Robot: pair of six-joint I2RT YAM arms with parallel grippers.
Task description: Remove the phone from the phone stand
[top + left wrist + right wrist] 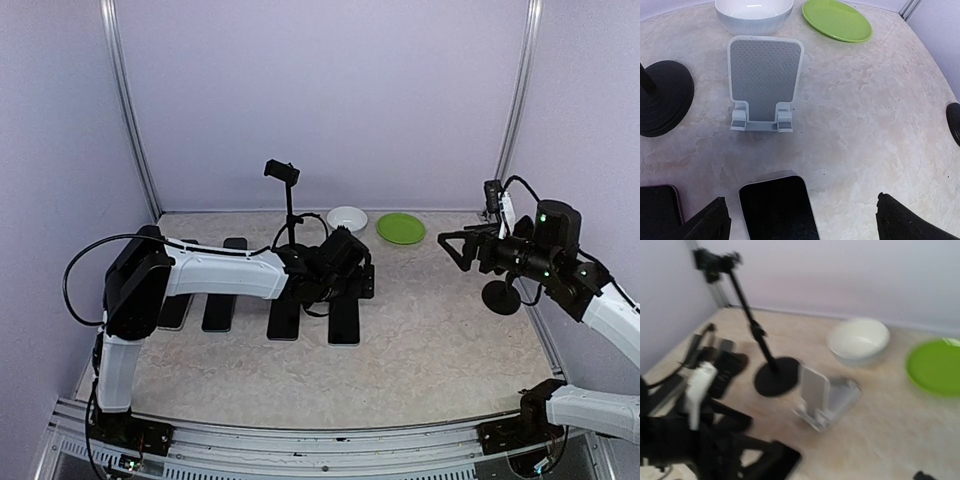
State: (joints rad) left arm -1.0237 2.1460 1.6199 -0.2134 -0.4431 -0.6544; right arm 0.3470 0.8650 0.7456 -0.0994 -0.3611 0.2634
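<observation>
The grey phone stand (pixel 765 82) stands empty on the table, upright, its ledge facing my left wrist camera. It shows blurred in the right wrist view (pixel 822 395). A black phone (pixel 777 207) lies flat on the table in front of the stand, between my left fingers (pixel 710 222). It also shows in the top view (pixel 345 320). My left gripper (pixel 805 222) is open, low over the phone's top end and not touching it; in the top view (pixel 352 278) it hides the stand. My right gripper (pixel 458 248) is open, empty and raised at the right.
Several other black phones (pixel 220 300) lie flat in a row to the left. A black tripod (pixel 288 215) has its round base (pixel 662 97) left of the stand. A white bowl (pixel 754 12) and a green plate (pixel 837 20) are behind it. Another black round base (pixel 500 297) is at the right.
</observation>
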